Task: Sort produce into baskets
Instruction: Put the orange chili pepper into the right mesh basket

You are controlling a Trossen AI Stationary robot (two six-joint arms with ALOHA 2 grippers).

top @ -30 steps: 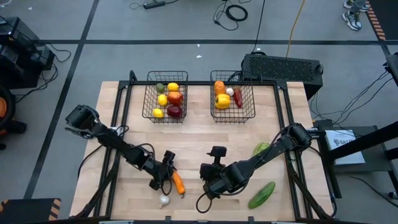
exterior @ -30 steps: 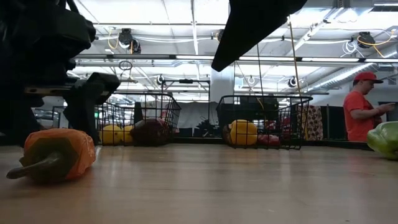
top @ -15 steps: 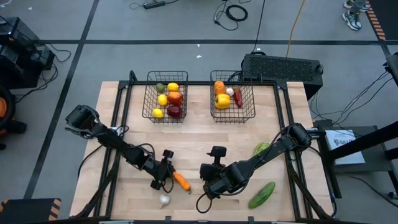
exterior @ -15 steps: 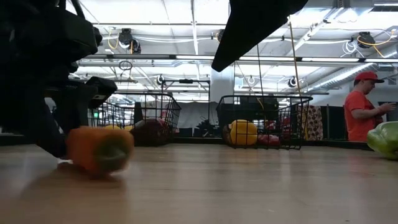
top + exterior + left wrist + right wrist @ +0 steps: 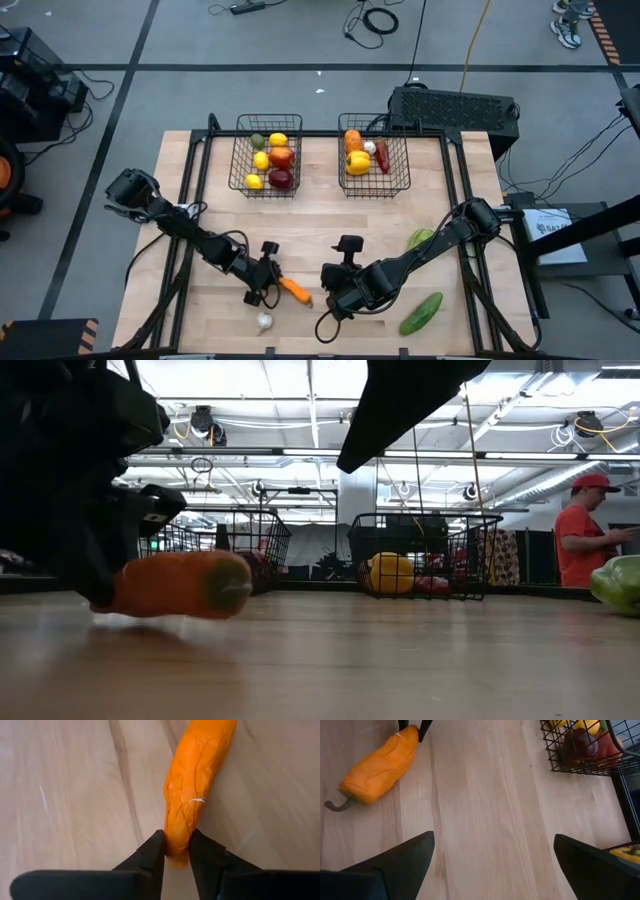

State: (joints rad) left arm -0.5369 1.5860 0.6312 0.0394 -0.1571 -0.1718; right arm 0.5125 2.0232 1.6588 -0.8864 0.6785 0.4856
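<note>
Orange carrot runs straight out from your left claw — pinched at its narrow tip, long axis in line with the fingers.

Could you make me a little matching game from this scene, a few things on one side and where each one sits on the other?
Things:
1. carrot
2. garlic bulb
3. cucumber
4. red chilli

Places:
A. in the right-hand basket
B. pinched at its tip by the left gripper
C. loose on the table, beside the right gripper
D. loose on the table, at the front edge near the left gripper

Pairs: 1-B, 2-D, 3-C, 4-A
</note>
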